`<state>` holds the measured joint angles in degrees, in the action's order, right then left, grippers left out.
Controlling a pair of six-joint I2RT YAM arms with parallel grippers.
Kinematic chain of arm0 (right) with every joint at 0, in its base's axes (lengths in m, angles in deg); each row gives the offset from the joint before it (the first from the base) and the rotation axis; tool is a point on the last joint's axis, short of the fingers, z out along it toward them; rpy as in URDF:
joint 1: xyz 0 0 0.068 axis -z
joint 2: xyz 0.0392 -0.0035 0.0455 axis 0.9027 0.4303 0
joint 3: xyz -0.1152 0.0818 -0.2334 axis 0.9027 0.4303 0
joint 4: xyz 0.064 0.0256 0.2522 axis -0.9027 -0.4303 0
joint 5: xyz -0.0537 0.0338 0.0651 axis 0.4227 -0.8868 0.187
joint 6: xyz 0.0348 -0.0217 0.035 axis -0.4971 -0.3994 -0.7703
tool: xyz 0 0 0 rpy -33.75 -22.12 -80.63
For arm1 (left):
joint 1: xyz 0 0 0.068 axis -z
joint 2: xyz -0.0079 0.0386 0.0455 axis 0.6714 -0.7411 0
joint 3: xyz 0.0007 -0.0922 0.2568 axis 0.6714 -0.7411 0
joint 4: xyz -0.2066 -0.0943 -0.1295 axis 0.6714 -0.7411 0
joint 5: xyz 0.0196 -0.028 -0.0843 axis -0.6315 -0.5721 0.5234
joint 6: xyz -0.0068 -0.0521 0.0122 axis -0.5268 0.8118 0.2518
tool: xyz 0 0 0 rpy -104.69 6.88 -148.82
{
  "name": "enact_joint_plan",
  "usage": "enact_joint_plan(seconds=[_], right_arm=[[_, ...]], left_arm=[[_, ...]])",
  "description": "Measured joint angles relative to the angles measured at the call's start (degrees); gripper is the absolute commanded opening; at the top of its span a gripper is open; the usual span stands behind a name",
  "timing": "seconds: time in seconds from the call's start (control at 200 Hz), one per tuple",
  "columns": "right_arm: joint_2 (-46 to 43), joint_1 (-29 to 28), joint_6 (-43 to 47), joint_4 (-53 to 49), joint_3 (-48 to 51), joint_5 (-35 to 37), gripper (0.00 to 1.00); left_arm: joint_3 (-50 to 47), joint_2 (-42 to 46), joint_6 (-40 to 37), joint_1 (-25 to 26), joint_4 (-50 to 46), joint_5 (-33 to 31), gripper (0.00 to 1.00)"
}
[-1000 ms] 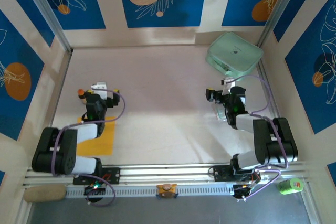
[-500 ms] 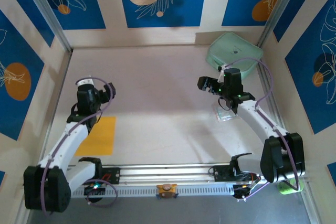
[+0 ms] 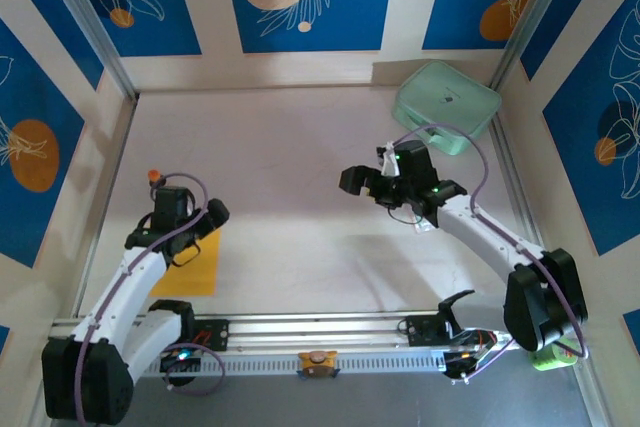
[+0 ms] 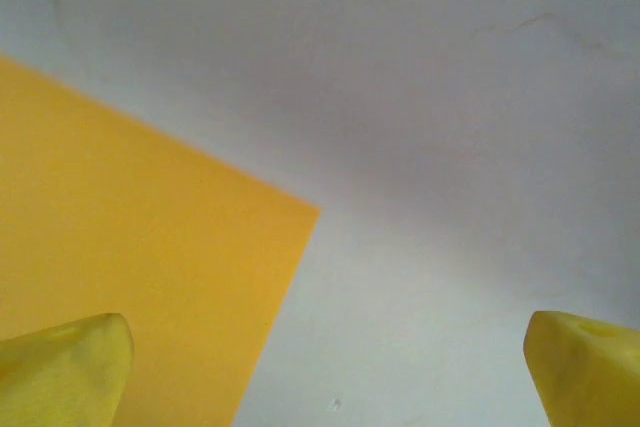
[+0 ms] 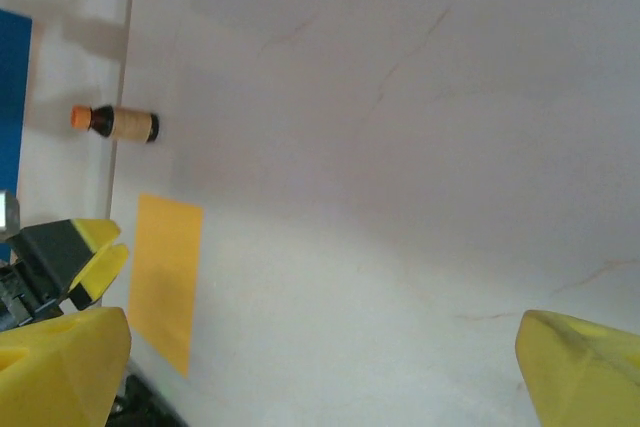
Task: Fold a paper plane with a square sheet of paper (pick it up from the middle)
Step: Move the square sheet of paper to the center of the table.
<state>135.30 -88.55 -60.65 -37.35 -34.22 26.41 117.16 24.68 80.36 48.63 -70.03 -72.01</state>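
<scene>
Sheet, place: square sheet of paper (image 3: 195, 267) flat on the tabletop (image 3: 300, 137), in the near-left part, just ahead of the front rail (image 3: 320, 325), partly covered by the left arm.
Sheet and left pincer: left pincer (image 3: 203, 229) above the sheet's far right corner. In the wrist view, one yellow fingertip over the paper, the other over bare tabletop. No contact with the paper.
Sheet and right pincer: right pincer (image 3: 368, 187) well apart from the sheet, over the tabletop right of the middle, turned toward the left side.
Sheet, heading: square, so no long axis. Edges roughly parallel to the tabletop's edges, unfolded.
Left pincer, state: jaws spread wide, nothing between them.
Right pincer, state: jaws spread wide, empty.
Left arm, pose: stretched forward from the near-left base, forearm slanting toward the middle, wrist tipped down at the tabletop.
Right arm, pose: stretched diagonally from the near-right base toward the middle, wrist raised.
Nearby: small brown bottle (image 3: 153, 177) with orange cap beyond the left pincer, near the left wall. Mint-green case (image 3: 445, 105) in the far right corner.
</scene>
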Motion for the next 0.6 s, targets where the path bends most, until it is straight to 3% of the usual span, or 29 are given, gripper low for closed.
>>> enact_joint_plan(seconds=[0.265, 0.6], right_arm=[[6.14, -2.27, -0.31, -0.85, -4.02, -1.49, 0.99], [6.16, -2.38, -0.55, -1.01, -4.04, -0.09, 0.99]], left_arm=[[1.73, -6.01, 2.93, 0.96, -5.14, -1.70, 1.00], [0.22, -13.66, 2.99, 0.96, -0.39, 1.20, 1.00]])
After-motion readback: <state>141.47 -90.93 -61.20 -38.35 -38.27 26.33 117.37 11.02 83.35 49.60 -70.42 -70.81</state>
